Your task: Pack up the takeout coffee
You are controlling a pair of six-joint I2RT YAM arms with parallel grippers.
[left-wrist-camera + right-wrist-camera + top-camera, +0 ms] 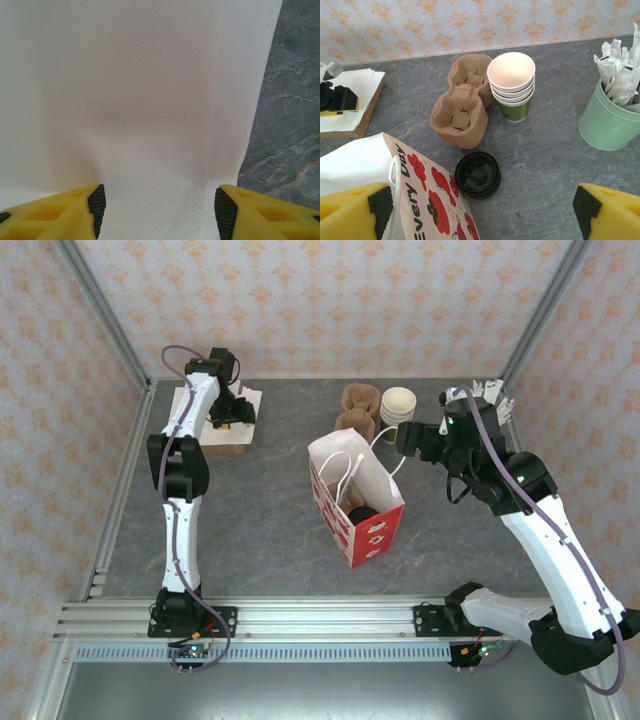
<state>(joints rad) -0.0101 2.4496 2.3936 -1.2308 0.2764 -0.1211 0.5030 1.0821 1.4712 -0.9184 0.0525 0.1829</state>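
Inside the poppy-printed paper bag (pixel 368 532), the takeout coffee (pixel 359 512) is seen, black lid up. The left gripper (pixel 160 212) is held spread above white napkins (pixel 140 100), grasping nothing. The right gripper (pixel 482 212) is held wide apart beside the bag, empty.

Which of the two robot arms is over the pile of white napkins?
The left gripper, jaws open over the white napkins at the far left; the right gripper instead faces the paper bag and cup stack.
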